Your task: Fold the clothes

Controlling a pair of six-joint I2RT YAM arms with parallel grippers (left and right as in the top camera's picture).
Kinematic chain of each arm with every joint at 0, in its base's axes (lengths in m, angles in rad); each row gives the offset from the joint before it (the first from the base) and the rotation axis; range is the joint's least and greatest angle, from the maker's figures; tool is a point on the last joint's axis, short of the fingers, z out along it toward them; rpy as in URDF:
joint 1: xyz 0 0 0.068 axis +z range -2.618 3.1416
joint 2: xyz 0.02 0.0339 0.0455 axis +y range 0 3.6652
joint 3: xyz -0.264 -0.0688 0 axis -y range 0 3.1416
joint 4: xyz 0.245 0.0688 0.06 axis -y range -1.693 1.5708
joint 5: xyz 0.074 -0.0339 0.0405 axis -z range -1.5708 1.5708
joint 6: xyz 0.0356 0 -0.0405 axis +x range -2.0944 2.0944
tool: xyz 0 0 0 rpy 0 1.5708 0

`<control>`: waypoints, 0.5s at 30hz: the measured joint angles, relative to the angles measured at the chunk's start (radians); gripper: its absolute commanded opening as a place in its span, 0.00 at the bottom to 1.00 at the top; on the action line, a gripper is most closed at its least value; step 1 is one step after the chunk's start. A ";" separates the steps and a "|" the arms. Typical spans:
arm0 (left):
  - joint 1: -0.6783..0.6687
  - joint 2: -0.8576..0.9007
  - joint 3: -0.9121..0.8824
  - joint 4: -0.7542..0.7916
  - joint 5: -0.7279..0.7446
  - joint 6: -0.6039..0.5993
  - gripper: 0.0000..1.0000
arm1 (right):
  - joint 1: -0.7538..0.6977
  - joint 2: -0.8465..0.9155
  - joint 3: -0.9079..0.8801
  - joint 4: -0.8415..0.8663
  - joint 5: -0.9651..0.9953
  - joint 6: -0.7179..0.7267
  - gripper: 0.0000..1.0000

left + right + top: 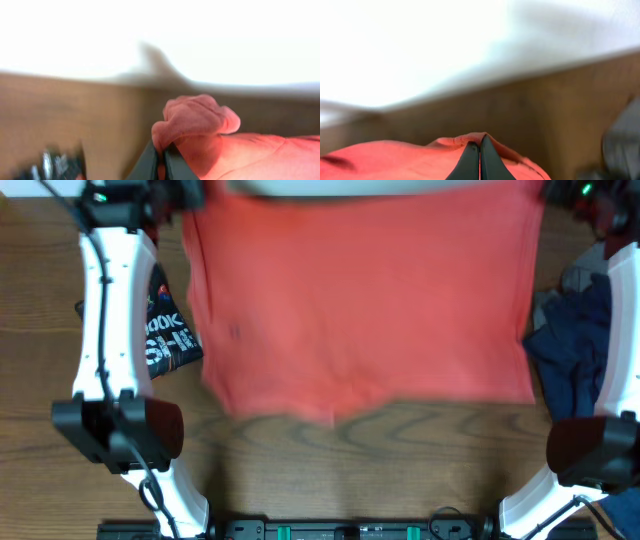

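Observation:
A red shirt hangs from both my grippers over the middle of the wooden table, its near edge at mid-table. My left gripper is shut on a bunched corner of the red shirt at the far left. My right gripper is shut on a fold of the red shirt at the far right. In the overhead view both sets of fingers lie at the top edge, hidden by the arms and the frame edge.
A black garment with white lettering lies left of the shirt, under the left arm. A dark blue garment pile lies at the right by the right arm. Bare wood runs along the front.

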 measured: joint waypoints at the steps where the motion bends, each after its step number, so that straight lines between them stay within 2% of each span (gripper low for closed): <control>1: 0.006 -0.002 0.084 0.010 0.002 -0.003 0.06 | -0.002 -0.005 0.042 0.020 0.016 0.017 0.01; 4: 0.031 -0.028 0.351 0.033 0.000 -0.016 0.06 | -0.008 -0.062 0.159 0.017 0.082 0.051 0.01; 7: 0.064 -0.114 0.520 -0.037 -0.001 -0.021 0.06 | -0.008 -0.160 0.223 -0.042 0.152 0.063 0.01; 11: 0.081 -0.246 0.613 -0.253 0.000 -0.023 0.06 | -0.008 -0.269 0.269 -0.211 0.245 0.069 0.01; 15: 0.079 -0.261 0.612 -0.528 0.034 -0.023 0.06 | -0.008 -0.267 0.274 -0.418 0.290 0.068 0.01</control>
